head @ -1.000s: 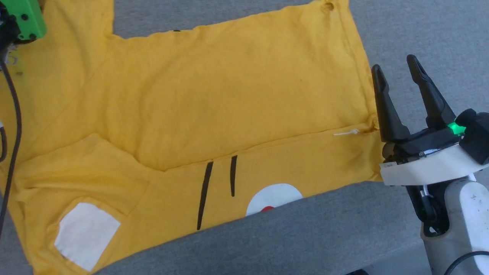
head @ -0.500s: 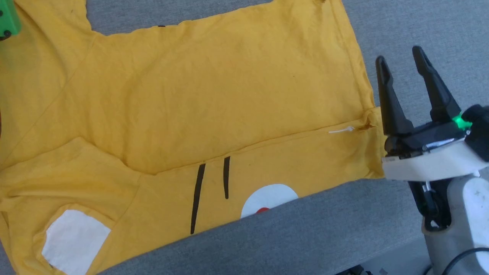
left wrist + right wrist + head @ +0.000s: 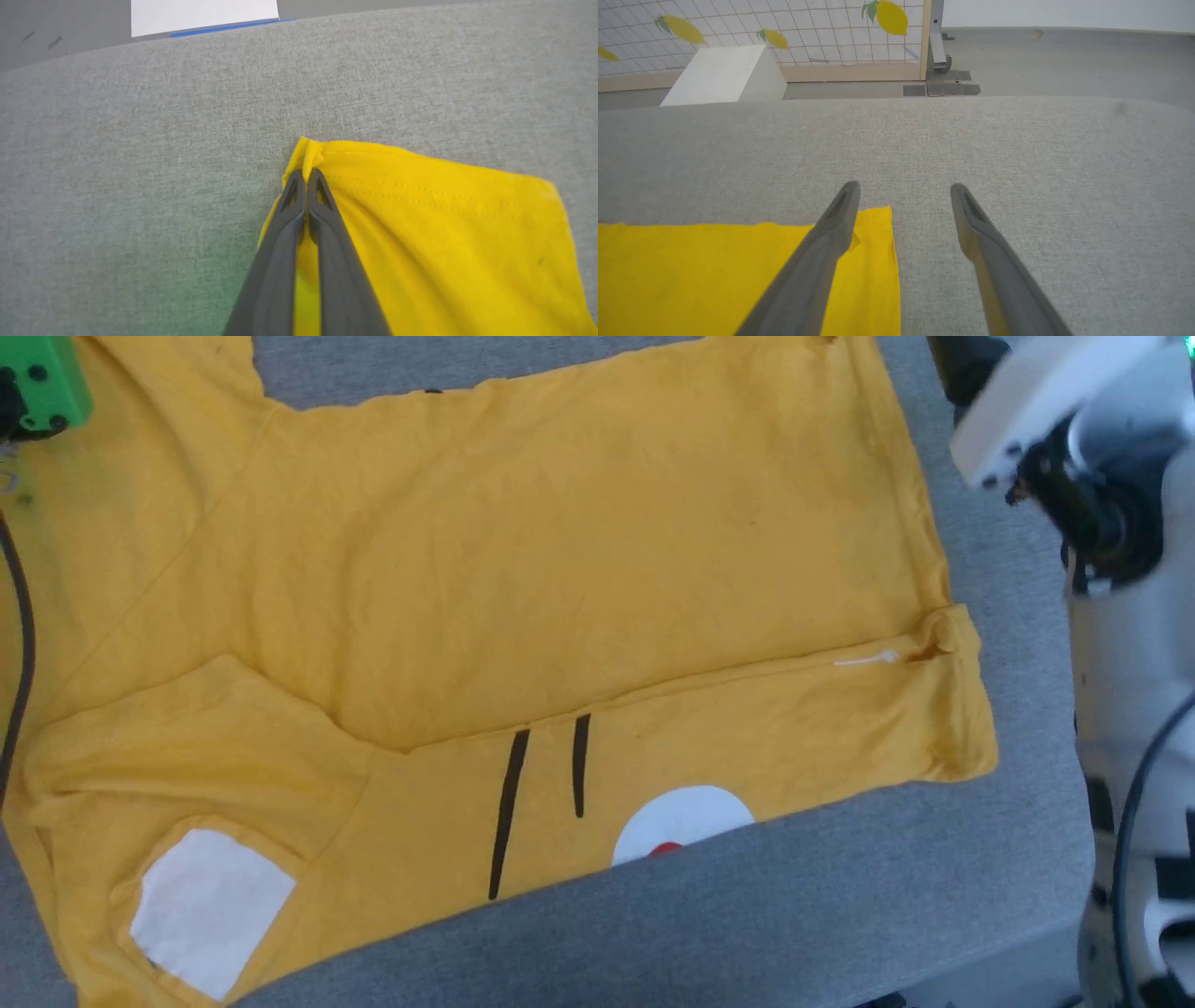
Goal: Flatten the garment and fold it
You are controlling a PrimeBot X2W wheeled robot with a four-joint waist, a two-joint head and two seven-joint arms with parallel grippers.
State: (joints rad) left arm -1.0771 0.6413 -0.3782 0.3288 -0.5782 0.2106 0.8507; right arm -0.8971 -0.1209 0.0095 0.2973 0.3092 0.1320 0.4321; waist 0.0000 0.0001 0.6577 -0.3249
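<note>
Right wrist view: grey floor (image 3: 1064,60) and a grid panel printed with lemons (image 3: 808,28) lie past the desk's far edge. Desk (image 3: 1017,140): grey woven cover. Garment (image 3: 560,569): spread over the desk's left and middle, with the near strip turned over, print showing. White box (image 3: 719,74): on the floor beside the panel. Left pincer (image 3: 306,172): pressed together, pinching a garment corner. Right pincer (image 3: 906,188): spread, one finger over another garment corner.
</note>
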